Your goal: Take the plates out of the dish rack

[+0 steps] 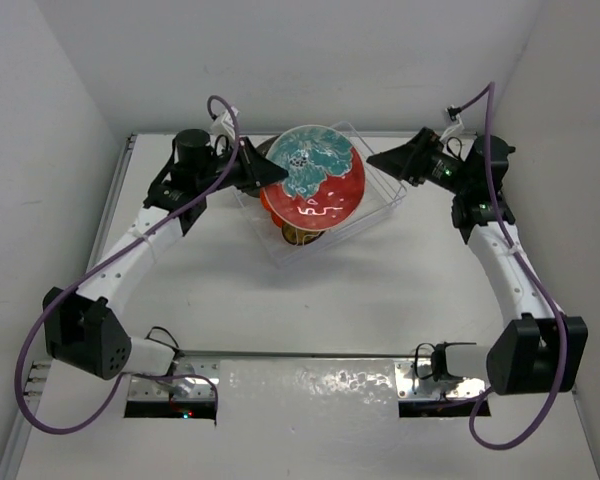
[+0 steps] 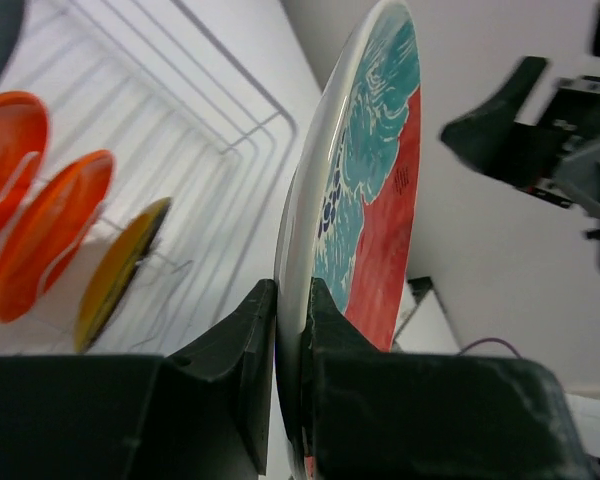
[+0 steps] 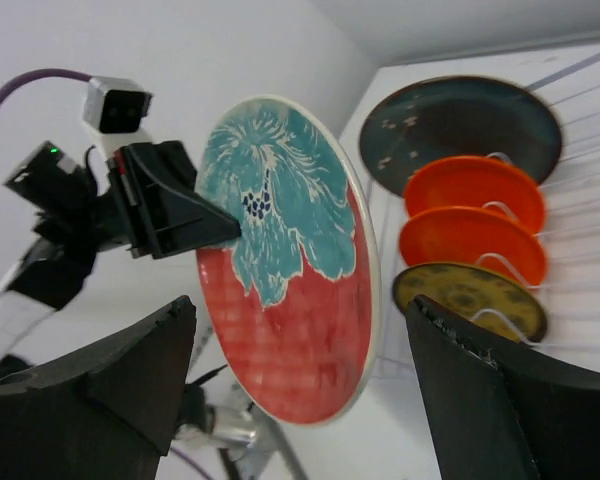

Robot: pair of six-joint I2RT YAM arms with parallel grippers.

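My left fingers (image 2: 242,345) are clamped on the rim of the red-and-teal plate (image 1: 315,185), holding it over the dish rack (image 1: 390,198). My right fingers (image 3: 480,390) stand wide apart, facing the plate.

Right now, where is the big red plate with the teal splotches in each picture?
Top external: the red and teal plate is at upper centre, over the dish rack.
Left wrist: centre, edge-on.
Right wrist: centre-left, face toward the camera.
Shared landmark: the left gripper, clamped on the plate's rim.
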